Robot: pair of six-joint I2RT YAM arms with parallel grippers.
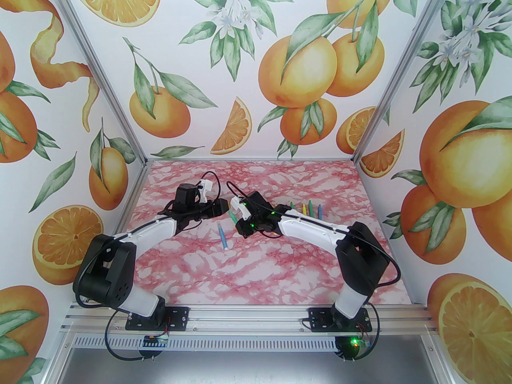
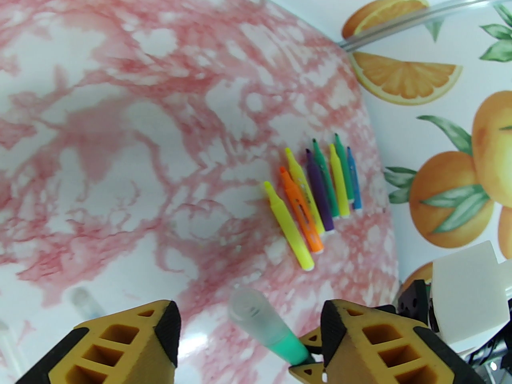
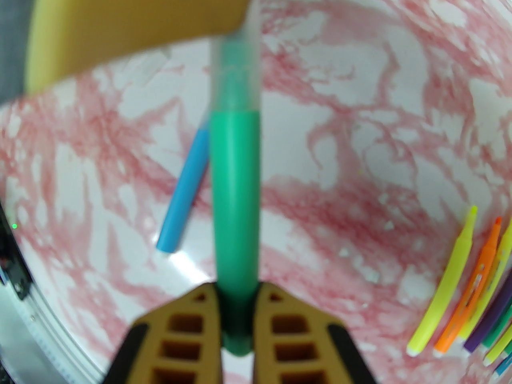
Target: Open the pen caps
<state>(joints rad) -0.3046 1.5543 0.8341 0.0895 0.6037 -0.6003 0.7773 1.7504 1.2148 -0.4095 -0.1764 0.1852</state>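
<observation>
Pink marble tabletop, orange-print walls; L end effector spread, R end effector pinching green pen.

No legible txt, nos., brands or signs in any view. Orange pen has a small dark print strip approx. mid-barrel, too small and blurred to read. The same strip shows in the right wrist view, at approx. 4 o'clock in the frame, also illegible. Yellow pen, touching the orange one at its 1 o'clock side, carries faint dark print along the barrel; chars can't be made out.
</observation>
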